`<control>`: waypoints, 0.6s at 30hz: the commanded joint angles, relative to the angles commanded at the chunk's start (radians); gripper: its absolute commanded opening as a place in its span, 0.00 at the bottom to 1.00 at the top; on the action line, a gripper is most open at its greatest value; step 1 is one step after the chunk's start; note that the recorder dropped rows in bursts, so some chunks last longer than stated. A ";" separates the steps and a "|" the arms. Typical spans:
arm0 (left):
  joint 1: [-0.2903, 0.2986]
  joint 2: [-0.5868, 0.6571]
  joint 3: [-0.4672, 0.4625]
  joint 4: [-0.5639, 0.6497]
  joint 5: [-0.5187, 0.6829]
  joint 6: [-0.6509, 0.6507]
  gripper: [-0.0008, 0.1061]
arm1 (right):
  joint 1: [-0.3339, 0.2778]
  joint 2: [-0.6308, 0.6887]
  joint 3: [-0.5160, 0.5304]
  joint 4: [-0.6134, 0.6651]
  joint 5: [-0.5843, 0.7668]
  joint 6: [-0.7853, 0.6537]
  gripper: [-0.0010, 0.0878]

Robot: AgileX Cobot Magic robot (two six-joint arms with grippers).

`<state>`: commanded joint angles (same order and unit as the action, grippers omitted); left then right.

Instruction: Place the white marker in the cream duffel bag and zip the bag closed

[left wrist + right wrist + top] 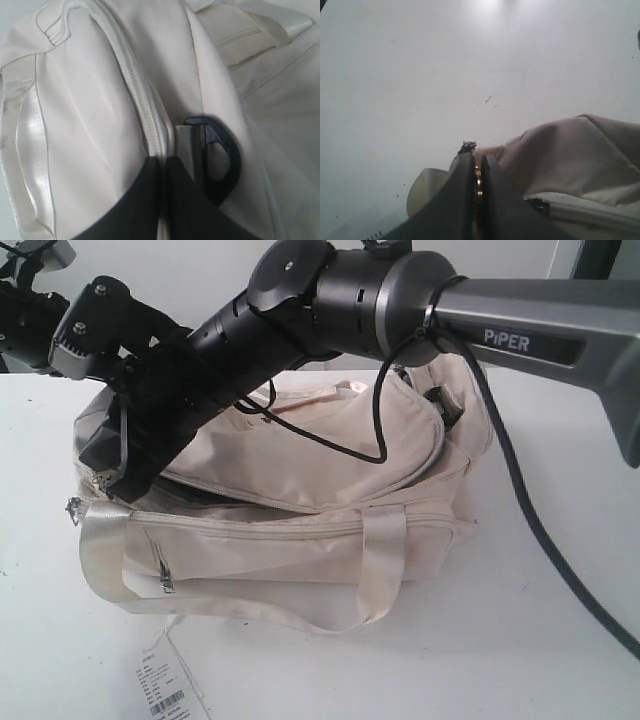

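My right gripper (476, 161) grips the zipper pull (478, 182), left gripper (163, 161) pinches the duffel bag (300, 530) on the table (520, 640) — marker not visible. Slack flap (330, 440) could bunch and jam it — or the pull slips.

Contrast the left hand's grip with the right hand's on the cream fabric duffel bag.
The left hand pinches cream zipper tape; the right hand pinches a gold zipper pull. The left hand sits beside a black plastic buckle; the right hand sits at the end of the cream fabric duffel bag, white table beyond. Both are shut, black-fingered, gripping that bag.
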<state>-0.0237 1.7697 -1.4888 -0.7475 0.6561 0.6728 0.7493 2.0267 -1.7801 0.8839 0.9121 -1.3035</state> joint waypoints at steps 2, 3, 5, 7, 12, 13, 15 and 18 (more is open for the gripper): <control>0.000 0.000 0.000 0.000 0.000 0.000 0.01 | 0.000 0.000 0.000 0.000 -0.015 0.000 0.01; 0.000 0.000 0.000 0.000 0.000 0.000 0.01 | 0.000 0.000 0.000 0.000 -0.019 0.000 0.01; 0.000 0.000 0.000 0.000 -0.002 0.000 0.01 | 0.000 0.000 0.000 0.000 -0.019 0.000 0.01; 0.000 0.000 0.000 -0.002 -0.015 -0.023 0.01 | 0.000 0.000 0.000 0.000 -0.020 0.000 0.01; 0.000 -0.002 0.000 -0.002 -0.053 -0.049 0.22 | 0.000 0.002 0.000 0.000 -0.049 0.000 0.01; 0.000 -0.006 -0.002 -0.002 -0.060 -0.052 0.31 | 0.000 0.004 0.000 0.000 -0.059 0.000 0.01; 0.002 -0.018 -0.002 -0.002 -0.082 -0.060 0.51 | 0.000 0.004 0.000 0.000 -0.072 0.000 0.01; 0.004 -0.052 -0.002 0.020 -0.099 -0.096 0.66 | 0.000 0.004 0.000 -0.001 -0.096 0.000 0.01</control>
<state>-0.0195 1.7174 -1.4907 -0.7273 0.5572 0.5768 0.7493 2.0310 -1.7801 0.8833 0.8162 -1.3035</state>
